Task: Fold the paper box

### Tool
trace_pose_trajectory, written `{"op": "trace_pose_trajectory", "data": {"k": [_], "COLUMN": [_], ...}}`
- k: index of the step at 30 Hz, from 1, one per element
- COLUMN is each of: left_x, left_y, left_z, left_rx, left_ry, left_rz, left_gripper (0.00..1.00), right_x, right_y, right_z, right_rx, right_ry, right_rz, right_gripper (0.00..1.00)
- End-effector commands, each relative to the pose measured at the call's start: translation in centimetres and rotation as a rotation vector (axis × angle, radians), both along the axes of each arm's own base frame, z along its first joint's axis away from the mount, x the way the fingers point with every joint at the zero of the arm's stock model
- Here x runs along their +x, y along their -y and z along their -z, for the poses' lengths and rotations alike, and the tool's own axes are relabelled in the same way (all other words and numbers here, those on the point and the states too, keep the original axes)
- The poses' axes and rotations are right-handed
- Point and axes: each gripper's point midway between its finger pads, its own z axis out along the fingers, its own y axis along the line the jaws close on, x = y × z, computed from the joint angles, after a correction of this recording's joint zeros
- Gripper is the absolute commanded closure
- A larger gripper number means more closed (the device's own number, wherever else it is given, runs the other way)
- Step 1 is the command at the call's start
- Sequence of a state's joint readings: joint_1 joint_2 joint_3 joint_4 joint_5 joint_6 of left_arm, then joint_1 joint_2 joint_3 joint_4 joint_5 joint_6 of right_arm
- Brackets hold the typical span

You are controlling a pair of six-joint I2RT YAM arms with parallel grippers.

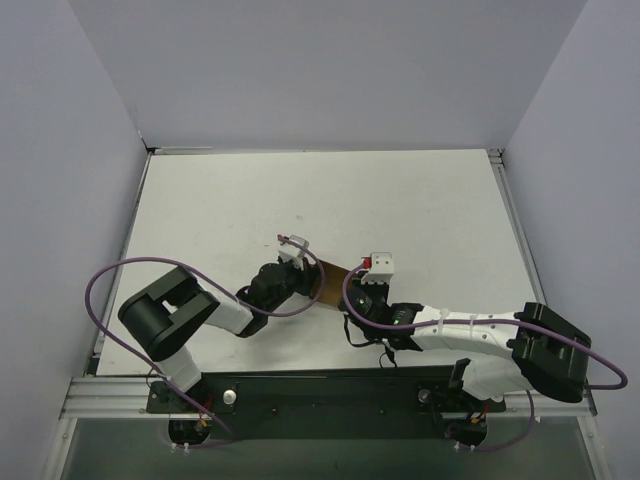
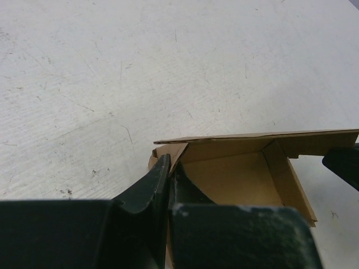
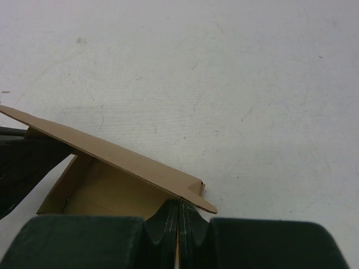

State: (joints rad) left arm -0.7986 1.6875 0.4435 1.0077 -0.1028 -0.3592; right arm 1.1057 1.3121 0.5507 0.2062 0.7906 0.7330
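Paper box (image 1: 335, 279) pinched from 2 sides.
Left gripper (image 2: 170, 168) and right gripper (image 3: 178, 203) each squeeze a box wall between their fingers — near edge hidden behind them.

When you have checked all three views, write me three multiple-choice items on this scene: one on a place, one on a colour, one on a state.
1. Where is the paper box?
A. far back on the left
B. between the left gripper and the right gripper
C. far back on the right

2. What colour is the paper box?
A. white
B. blue
C. brown

3. What is the right gripper's state?
A. shut on a wall of the paper box
B. wide open
C. shut on nothing

Key: B, each wrist view shows its own fingers at one end of the box; C, the cardboard is brown in every view; A, the right wrist view shows the fingers pressed together on the cardboard edge.
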Motion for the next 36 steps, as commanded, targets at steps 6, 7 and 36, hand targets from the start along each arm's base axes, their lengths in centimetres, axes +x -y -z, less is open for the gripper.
{"op": "trace_pose_trajectory", "data": {"k": [6,7,36], "left_x": [-5.8,-5.9,-6.8], "left_y": [0.7,0.7,0.6], "left_z": [4.7,4.7,4.6], "left_rx": [0.092,0.094,0.12], "left_ry": [-0.142,-0.139,-0.121], "left_rz": [0.148,0.149,0.128], "left_gripper": [1.0,1.0,1.0], "right_x": [-0.4,-0.4,-0.9], "right_y": [-3.2,-3.2,-5.7], "right_z": [0.1,-0.1,1.8], "right_rx": [0.121,0.132,0.373], "right_ry": [-0.06,-0.06,-0.178], "right_rz": [-0.09,-0.089,-0.111], "right_gripper": [1.0,1.0,1.0]}}
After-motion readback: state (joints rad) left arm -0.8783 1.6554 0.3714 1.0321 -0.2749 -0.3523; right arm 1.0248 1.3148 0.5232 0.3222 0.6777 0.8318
